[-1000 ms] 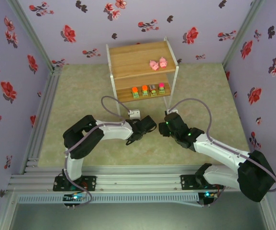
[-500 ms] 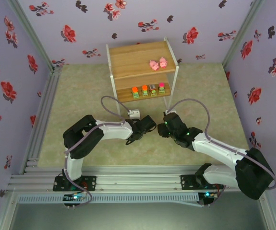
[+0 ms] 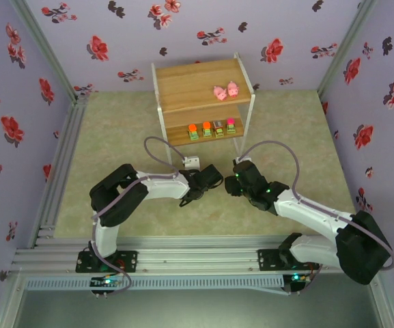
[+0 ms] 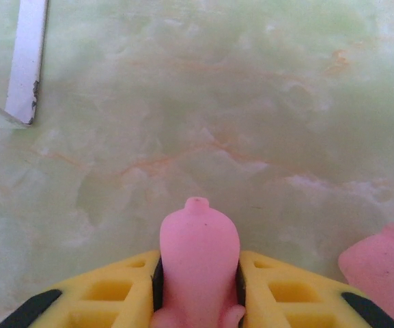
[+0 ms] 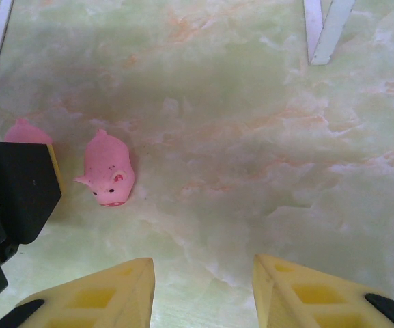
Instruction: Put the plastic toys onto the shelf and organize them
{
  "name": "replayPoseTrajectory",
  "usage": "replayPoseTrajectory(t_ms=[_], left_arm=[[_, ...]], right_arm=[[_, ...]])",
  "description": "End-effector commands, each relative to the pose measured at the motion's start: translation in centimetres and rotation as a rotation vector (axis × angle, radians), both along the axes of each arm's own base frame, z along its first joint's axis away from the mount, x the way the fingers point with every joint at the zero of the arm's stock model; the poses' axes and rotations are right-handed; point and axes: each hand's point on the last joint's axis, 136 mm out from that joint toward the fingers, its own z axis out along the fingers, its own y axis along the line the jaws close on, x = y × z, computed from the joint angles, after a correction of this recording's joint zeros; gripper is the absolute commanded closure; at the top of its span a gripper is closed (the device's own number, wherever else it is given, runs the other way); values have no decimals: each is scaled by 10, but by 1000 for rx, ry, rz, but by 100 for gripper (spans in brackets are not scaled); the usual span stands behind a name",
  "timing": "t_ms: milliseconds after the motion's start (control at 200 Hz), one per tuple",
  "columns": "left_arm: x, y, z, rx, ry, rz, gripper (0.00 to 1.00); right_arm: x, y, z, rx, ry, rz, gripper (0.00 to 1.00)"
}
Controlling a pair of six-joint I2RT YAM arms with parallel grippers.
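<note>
My left gripper (image 4: 198,268) is shut on a pink pig (image 4: 198,236), held just over the floor between the yellow fingers (image 4: 108,294). A second pig (image 4: 382,265) lies just to its right, also seen as the pig (image 5: 108,169) standing upright in the right wrist view. My right gripper (image 5: 203,283) hangs open above bare floor with nothing between its fingers. In the top view the two grippers, left (image 3: 209,179) and right (image 3: 235,183), face each other in front of the shelf (image 3: 183,80). Two pigs (image 3: 225,90) stand on its top board and several blocks (image 3: 210,130) on the lower board.
White shelf legs (image 5: 323,27) rise just beyond the grippers; one leg (image 4: 27,61) stands far left of the held pig. The left gripper's black body (image 5: 9,198) is close to the left of the loose pig. Flowered walls enclose the marbled green floor (image 3: 115,137).
My left jaws have closed onto the pink pig. The right arm has edged slightly left. The toys on the shelf have not moved.
</note>
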Motion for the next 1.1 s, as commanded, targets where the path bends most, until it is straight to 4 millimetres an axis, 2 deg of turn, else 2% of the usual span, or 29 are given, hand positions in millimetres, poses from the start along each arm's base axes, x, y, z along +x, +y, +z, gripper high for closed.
replayPoseTrajectory(t_ms=[0, 235, 730, 1095], left_arm=[[-2, 7, 3, 32, 5, -9, 69], [-6, 8, 24, 42, -32, -30, 71], [-30, 15, 111, 41, -165, -69, 71], [-50, 10, 158, 30, -221, -121, 71]], right_arm=[[3, 4, 2, 3, -14, 12, 58], [4, 4, 0, -4, -10, 11, 58], [5, -2, -3, -18, -9, -18, 58], [6, -4, -4, -19, -9, -26, 58]])
